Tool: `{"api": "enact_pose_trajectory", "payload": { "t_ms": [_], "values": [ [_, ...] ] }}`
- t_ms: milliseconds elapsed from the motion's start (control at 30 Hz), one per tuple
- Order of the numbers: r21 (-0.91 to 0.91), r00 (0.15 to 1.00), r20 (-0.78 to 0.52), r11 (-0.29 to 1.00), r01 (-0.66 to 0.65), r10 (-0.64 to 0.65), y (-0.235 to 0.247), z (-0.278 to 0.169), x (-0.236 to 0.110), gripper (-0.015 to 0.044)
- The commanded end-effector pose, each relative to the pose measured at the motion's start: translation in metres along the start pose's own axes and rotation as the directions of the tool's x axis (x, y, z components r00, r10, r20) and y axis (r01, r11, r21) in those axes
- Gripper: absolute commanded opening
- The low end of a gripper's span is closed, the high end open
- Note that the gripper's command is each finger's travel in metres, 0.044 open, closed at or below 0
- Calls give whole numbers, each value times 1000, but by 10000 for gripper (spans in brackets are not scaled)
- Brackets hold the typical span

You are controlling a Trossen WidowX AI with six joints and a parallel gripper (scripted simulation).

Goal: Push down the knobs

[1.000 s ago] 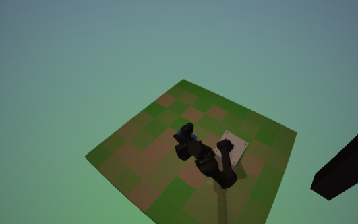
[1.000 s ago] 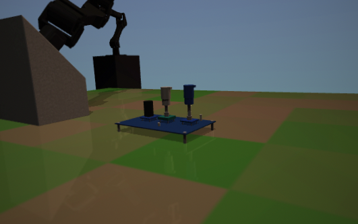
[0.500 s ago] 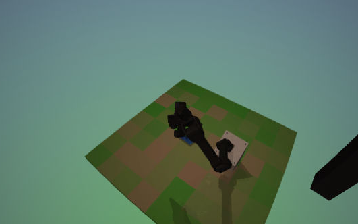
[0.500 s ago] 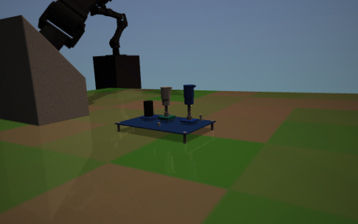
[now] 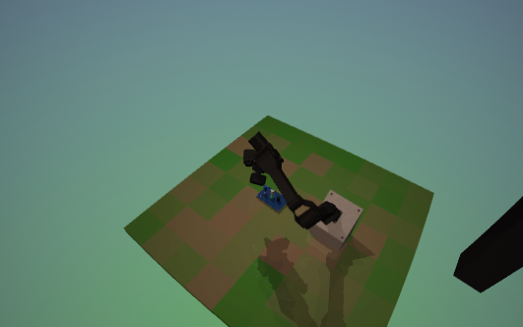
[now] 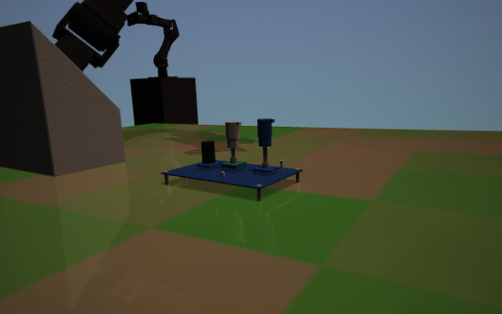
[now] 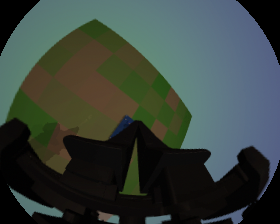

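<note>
The blue circuit board (image 6: 184, 173) (image 5: 270, 201) stands on short legs on the checkered table; a corner of it shows in the wrist view (image 7: 126, 123). A black knob (image 6: 208, 151) sits low against its potentiometer. A tan knob (image 6: 233, 134) and a blue knob (image 6: 265, 131) stand raised on their shafts. My gripper (image 5: 257, 179) (image 7: 138, 123) is shut and empty. It hangs high above the board, touching nothing. In the exterior view only my upper arm (image 6: 90, 30) shows, and the gripper is out of frame.
My arm's base sits on a grey pedestal block (image 5: 345, 219) (image 6: 43, 118) beside the board. A dark block carrying another arm shape (image 6: 163, 99) stands at the back. A long black beam (image 5: 507, 241) is off the table to the right.
</note>
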State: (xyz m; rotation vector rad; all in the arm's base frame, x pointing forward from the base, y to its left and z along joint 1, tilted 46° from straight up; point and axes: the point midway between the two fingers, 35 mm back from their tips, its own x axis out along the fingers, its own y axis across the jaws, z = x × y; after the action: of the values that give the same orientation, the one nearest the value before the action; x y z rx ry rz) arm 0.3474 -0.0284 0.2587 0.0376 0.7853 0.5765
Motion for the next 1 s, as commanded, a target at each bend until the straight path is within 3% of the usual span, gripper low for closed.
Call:
{"api": "enact_pose_trajectory", "payload": {
  "t_ms": [0, 600, 967],
  "values": [
    [103, 993, -81, 992, -73, 82, -11, -22, 39, 0],
    [508, 837, -365, 840, -188, 408, -11, -142, 172, 0],
    [539, 815, -383, 822, -185, 435, 1, -162, 196, 0]
  ]
}}
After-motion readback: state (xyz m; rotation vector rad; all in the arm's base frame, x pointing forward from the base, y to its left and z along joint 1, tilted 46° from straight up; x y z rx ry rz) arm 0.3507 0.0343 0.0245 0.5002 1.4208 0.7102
